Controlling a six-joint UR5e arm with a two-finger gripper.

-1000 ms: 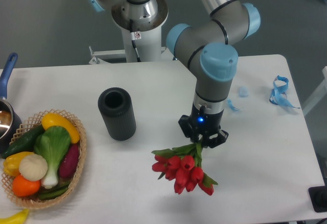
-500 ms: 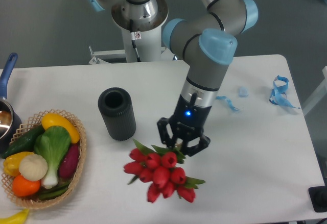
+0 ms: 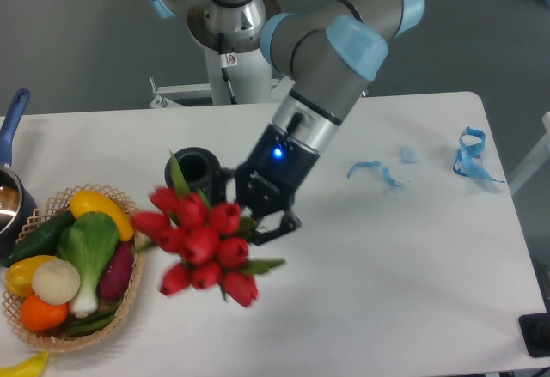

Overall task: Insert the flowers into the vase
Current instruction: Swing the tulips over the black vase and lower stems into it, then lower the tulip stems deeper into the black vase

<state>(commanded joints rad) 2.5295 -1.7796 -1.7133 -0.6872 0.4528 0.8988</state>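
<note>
Tool point(image 3: 254, 215): clenched on flowers point(image 3: 200, 241), lifted off bench.
Vase point(image 3: 194, 177): at 11 o'clock, mouth empty.
Left: upending, insertion.

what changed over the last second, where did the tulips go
The gripper, shut on the flowers throughout, swung left across the table, carrying them from right of the vase to in front of it, partly covering it. The vase, vegetable basket and blue ribbons stayed put.

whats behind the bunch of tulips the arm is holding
Behind the flowers stands the vase: only its black rim and part of the dark mouth show above the blooms; its ribbed body is covered. The stems run back into the tool and are hidden too.
</note>
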